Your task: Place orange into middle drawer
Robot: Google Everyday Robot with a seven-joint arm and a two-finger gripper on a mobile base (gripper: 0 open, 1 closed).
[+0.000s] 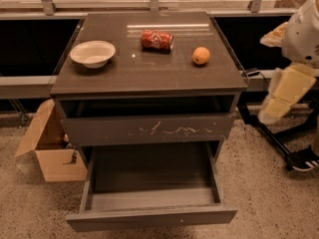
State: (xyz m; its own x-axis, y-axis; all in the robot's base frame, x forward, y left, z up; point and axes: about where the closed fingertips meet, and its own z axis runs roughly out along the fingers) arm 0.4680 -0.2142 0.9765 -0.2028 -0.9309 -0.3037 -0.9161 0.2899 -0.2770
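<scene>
Orange [201, 55] sits on the worktop [124, 76], right of the red can [156, 40], not yet grasped. Middle drawer [149, 217] is pulled open with no orange in it. Gripper [269, 112] hangs right of the worktop, well apart from the orange; it's fully open. Pick, carry and drop are all left.

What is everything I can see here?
cabinet: one, dark grey, centre
bowl: one, white, cabinet top, left
soda can: one, red, on its side, top, back middle
orange: one, orange, top, right
scratched drawer: one, dark grey, under the top, slightly open
middle drawer: one, dark grey, lower, pulled far out
cardboard box: one, brown, floor, left
arm: one, white and cream, right edge
gripper: one, cream, right of the cabinet, away from the orange
</scene>
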